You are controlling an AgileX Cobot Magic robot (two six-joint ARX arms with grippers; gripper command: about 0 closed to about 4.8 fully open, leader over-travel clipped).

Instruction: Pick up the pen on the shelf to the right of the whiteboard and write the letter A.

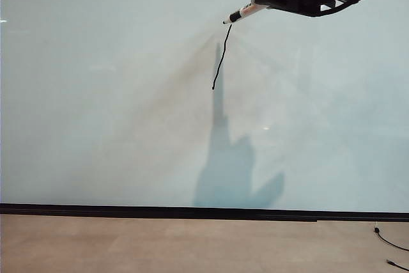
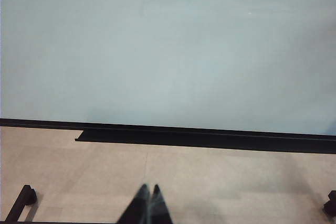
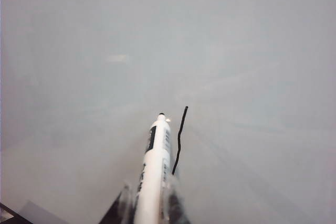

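Broad bare whiteboard left of and below the single black stroke. Upper right taken up by the right gripper, clamped on the pen, tip beside the stroke's top. Left gripper low, jaws together, short of the board's black bottom edge.

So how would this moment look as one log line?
right gripper: shut on slim white pen | glossy whiteboard: one black stroke | left gripper: shut, idle
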